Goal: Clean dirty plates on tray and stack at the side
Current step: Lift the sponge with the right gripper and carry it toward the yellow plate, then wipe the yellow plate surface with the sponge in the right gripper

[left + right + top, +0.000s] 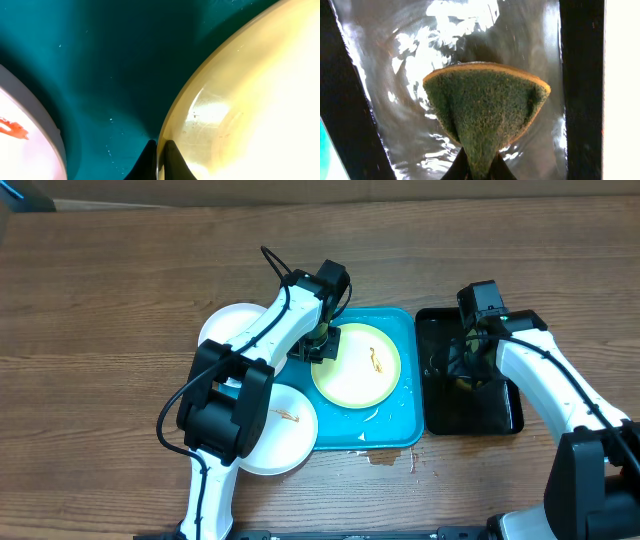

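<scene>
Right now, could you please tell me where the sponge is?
In the right wrist view, the green sponge is pinched, folded, in the right gripper over the black tray, which sits just right of the turquoise tray overhead.

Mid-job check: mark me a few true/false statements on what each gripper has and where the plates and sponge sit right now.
1. The left gripper is shut on the rim of the yellow plate. True.
2. The right gripper is empty. False: it pinches a folded green sponge.
3. The sponge is over the blue tray. False: it is over the black tray.
4. The yellow plate lies on the blue tray. True.
5. The white plate nearest the arm bases carries a brown smear. True.
</scene>
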You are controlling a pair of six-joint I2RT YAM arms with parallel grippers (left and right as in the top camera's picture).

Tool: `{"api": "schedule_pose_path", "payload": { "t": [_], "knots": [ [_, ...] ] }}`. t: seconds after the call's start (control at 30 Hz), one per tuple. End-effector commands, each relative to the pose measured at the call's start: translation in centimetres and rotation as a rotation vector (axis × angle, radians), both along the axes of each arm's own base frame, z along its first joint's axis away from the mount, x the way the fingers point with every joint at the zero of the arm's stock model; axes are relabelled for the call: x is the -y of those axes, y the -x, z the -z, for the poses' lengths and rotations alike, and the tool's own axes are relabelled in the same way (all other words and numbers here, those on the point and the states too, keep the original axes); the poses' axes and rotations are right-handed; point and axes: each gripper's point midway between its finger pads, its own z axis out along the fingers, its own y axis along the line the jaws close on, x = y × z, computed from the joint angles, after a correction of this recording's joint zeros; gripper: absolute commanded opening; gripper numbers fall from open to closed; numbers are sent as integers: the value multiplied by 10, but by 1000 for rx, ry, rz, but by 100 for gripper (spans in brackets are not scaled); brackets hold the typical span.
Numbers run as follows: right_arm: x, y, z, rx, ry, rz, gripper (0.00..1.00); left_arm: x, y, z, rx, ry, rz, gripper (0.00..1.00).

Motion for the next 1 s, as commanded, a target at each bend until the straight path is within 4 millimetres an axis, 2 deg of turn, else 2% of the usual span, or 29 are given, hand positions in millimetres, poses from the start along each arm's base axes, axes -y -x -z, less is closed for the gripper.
{"api": "schedule_pose_path", "payload": {
  "t": [0.0,0.17,0.33,0.43,0.5,0.73,0.83,0.97],
  "knots": [
    [-3,-14,-30,65,-15,-2,4,3,-1,3,-4,6,0,4],
    [-11,-23,-50,89,-53,-16,4,3,-2,3,0,7,-32,4],
    [-70,-33,-66,125,-366,-191,4,5,-4,3,7,17,-42,4],
    [-93,-39,-74,159,-473,-237,4,6,-4,3,7,20,-42,4],
    [-101,-41,-75,173,-471,-262,4,6,-4,4,6,20,-42,4],
    [-134,-44,-61,192,-356,-371,4,6,-3,3,5,22,-53,4],
    [-142,-47,-42,183,-245,-398,4,6,-3,4,4,22,-53,4],
    [-143,-52,-16,168,-89,-420,4,6,-3,3,4,22,-53,4]
  ]
}}
